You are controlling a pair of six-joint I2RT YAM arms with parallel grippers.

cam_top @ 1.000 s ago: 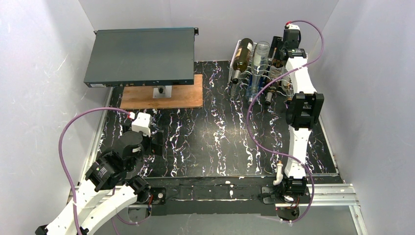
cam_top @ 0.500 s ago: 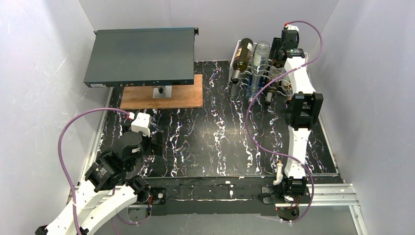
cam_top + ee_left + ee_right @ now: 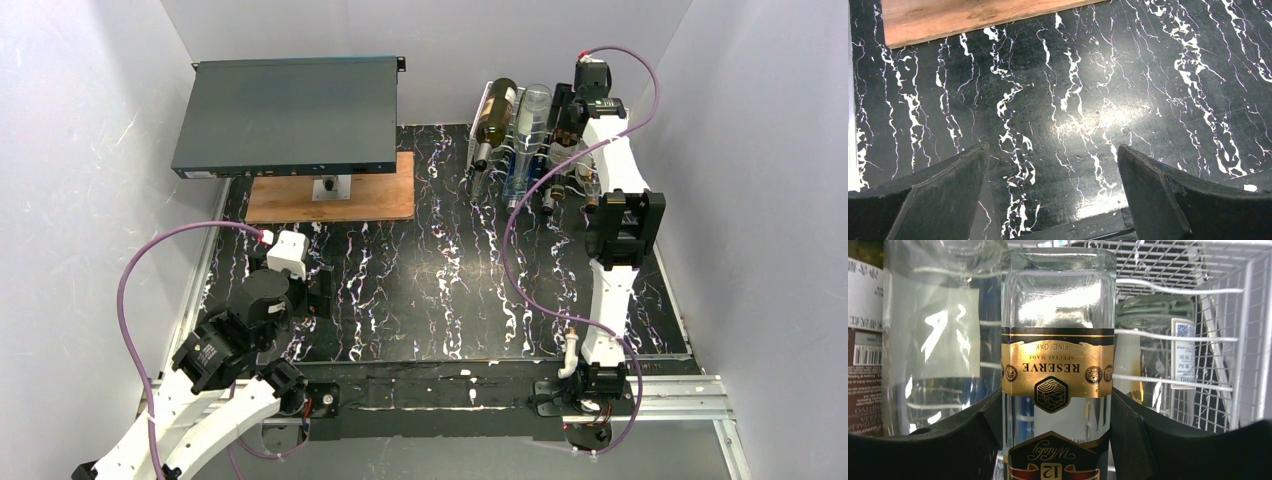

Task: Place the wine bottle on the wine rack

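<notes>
Holding, left side: nothing. My left gripper has its two dark fingers spread wide, with only bare table between them.
Table: one, black and streaked with white veins like marble.
Wooden board: one, flat on the table beyond my left fingers.
Dark metal box: one, flat and rectangular, raised on a small stand above the board at the far left.
Wine rack: one, white wire, at the far right of the table by the back wall. Wavy wires cross its side and a fine mesh closes its back.
Wine bottle: clear glass with square shoulders. A gold band reads RESERVE, upside down in my wrist view, with a dark hexagonal emblem under it and a dark, red and gold label nearer my wrist. It lies in the rack with its thick base toward the back mesh.
Neighbours: a dark bottle with a pale label sits furthest left, and a clear round bottle is just beside mine. A clear bottle with a small code sticker is on the right.
Bottle count: four in the rack in my right wrist view, mine third from the left.
Right gripper: closed on the wine bottle, one finger against each flat side.
Arms: two, with my right stretched out to the rack.
</notes>
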